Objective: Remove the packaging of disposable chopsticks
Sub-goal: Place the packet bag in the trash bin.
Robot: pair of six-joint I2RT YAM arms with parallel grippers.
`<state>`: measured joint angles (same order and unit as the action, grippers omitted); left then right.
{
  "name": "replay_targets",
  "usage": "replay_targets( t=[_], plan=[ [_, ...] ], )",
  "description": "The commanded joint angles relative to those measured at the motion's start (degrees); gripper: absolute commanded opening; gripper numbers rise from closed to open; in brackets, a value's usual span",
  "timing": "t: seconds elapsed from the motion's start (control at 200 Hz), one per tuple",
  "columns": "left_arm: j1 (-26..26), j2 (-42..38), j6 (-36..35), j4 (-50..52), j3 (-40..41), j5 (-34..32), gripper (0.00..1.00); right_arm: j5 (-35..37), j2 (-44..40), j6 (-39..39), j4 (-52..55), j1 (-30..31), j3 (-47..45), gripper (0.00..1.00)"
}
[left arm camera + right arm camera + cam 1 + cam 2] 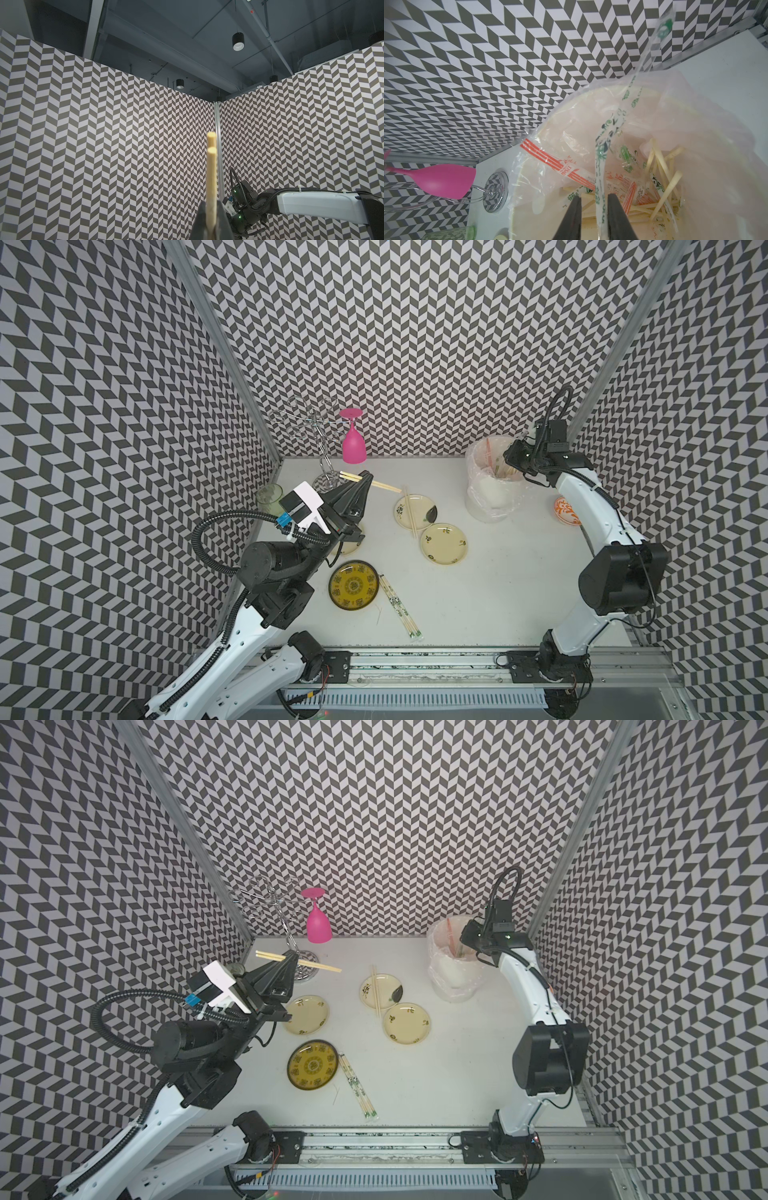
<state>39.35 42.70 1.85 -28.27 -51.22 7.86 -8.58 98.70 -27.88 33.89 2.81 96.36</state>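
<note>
A white table (498, 580) sits boxed in by zigzag walls (415, 344). At left, the left gripper (366, 477) is clamped on bare tan chopsticks (388, 487), held above the table. At right, over the lined bin (492, 497), the right gripper (593, 197) has jaws apart, a clear, green-printed wrapper (599, 176) between them.

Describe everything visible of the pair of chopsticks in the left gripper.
The pair of chopsticks is two thin, round, pale tan sticks, bamboo by the look, side by side and bare of any sleeve. The left gripper is shut on them partway along and holds them about level in the air above the table. Both ends stick out free; the ends seen in the left wrist view are blunt.
</note>
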Motion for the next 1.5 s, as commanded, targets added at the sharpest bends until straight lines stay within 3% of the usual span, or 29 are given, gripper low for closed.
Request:
replay_targets(
  t=[0.0,0.245,0.461,0.681,0.881,1.016,1.171,1.497],
  plan=[
    [-1.07,-0.29,1.72,-1.21,0.53,1.48,0.0,2.18,-3.05,1.29,-0.12,-0.26,1.95,0.26],
    [-3.9,-0.09,3.86,-2.42,1.29,3.25,0.0,2.94,-4.03,2.77,1.86,-0.18,4.19,0.42],
    [-4.81,0.11,4.65,-2.59,1.39,3.92,0.0,-1.45,-4.36,1.89,1.89,0.04,-0.05,0.39],
    [-5.84,-0.15,5.4,-2.9,1.83,4.63,0.0,-0.68,-6.15,1.89,0.55,1.04,-5.92,0.35],
    [-6.67,-0.44,5.96,-3.11,2.27,4.88,0.0,-0.06,-5.21,2.5,2.44,1.21,-2.76,0.38],
    [-7.57,-0.66,6.67,-3.59,2.34,5.6,0.0,3.03,-5.46,2.5,3.29,1.93,1.98,0.41],
    [-8.96,-0.86,7.84,-4.24,2.71,6.11,0.0,6.03,-5.46,2.74,4.6,2.46,4.19,0.52],
    [-11.76,-1.04,10.15,-5.5,3.32,7.98,0.0,13.18,-4.31,4.53,2.66,2.7,4.22,0.49]
  ],
)
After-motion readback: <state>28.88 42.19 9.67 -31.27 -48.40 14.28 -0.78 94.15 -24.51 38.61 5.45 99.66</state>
